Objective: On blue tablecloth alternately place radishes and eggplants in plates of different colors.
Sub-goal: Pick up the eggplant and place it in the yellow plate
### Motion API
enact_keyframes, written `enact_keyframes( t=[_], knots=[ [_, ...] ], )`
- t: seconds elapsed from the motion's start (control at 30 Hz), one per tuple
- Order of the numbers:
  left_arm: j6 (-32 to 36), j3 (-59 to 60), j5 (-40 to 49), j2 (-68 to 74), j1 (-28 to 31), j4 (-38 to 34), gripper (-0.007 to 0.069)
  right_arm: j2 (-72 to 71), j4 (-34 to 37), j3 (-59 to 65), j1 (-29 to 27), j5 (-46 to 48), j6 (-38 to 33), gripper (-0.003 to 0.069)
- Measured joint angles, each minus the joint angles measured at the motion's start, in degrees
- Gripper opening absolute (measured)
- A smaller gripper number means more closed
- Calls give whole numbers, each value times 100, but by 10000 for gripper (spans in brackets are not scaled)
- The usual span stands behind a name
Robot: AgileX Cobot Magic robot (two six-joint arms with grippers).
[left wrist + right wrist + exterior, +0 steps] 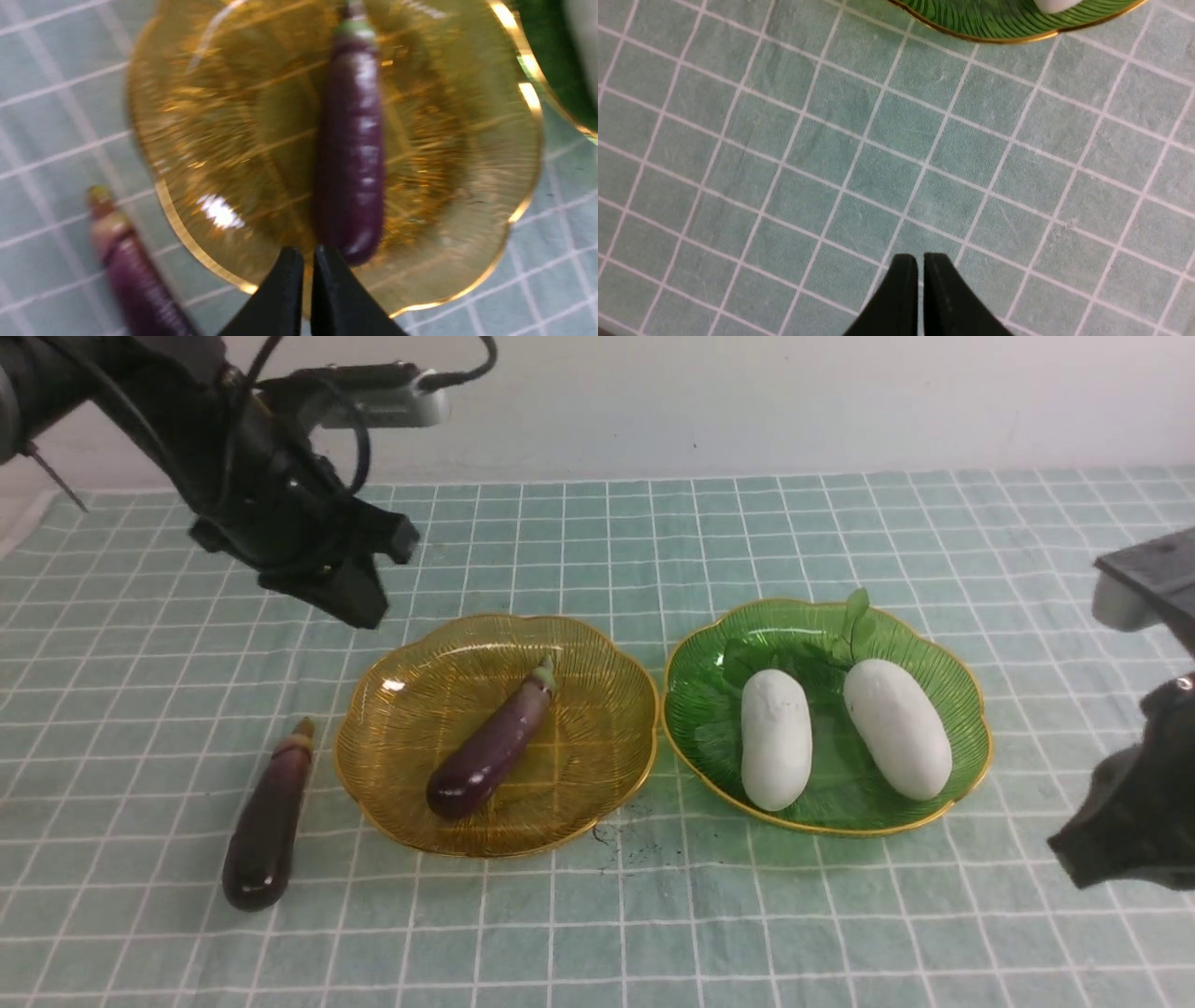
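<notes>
Nearest on the blue tablecloth (pixel 597 943) the loose eggplant (pixel 268 821) is lying at the near left, just left of the amber plate (pixel 597 775) and not touching it. Its long axis is running near to far with a slight lean, the blunt glossy end pointing near and the stem cap pointing far and a little right. At the near right the right fingers (pixel 901 289) are hovering over bare cloth just near of the green plate (pixel 966 747), pressed together and holding nothing.

Farther back, the eggplant in the plate (pixel 490 747) is resting diagonally across the amber dish, blunt end near-left, cap far-right. Both radishes are sitting in the green plate: the left radish (pixel 775 737) is lying almost straight near to far, while the right radish (pixel 898 728) is slanting, its near end swung right (both have their leaves at the far end).

Farthest, at the far left, the left fingers (pixel 280 289) are hanging above the surface beyond the amber plate's far-left edge — closed tip to tip, empty.

By my reading the radish side is finishing up and the step in hand is the second eggplant. The next move is asking the left fingers to part, travel nearer and down over the loose eggplant, and close across its narrow width around mid-body — gripping along the length would likely slip on that slick skin. Then it is calling for a lift and a short carry right into the amber plate, beside the first.
</notes>
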Motion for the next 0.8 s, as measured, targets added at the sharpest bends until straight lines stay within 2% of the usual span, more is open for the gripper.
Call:
enact_keyframes(
  t=[0.07,0.2,0.43,0.57,0.7,0.73,0.8],
  knots=[
    [-419,293,0,-159,249,395,-4,-343,-63,199,0,7,-2,2],
    [-977,1163,0,-274,518,647,-8,-786,-146,513,0,25,-2,2],
    [-1073,2269,-5,-264,484,679,8,-943,-276,599,0,45,-6,2],
    [-1234,2417,-98,-264,470,852,84,-943,-310,599,0,-43,-6,2],
    [-1329,2424,-463,-264,470,884,218,-943,-366,599,0,-186,-6,2],
    [-1329,2424,-497,-264,470,890,226,-943,-366,599,0,-186,-6,2],
    [-1340,2424,-733,-264,470,890,330,-943,-385,599,0,-248,-6,2]
  ],
)
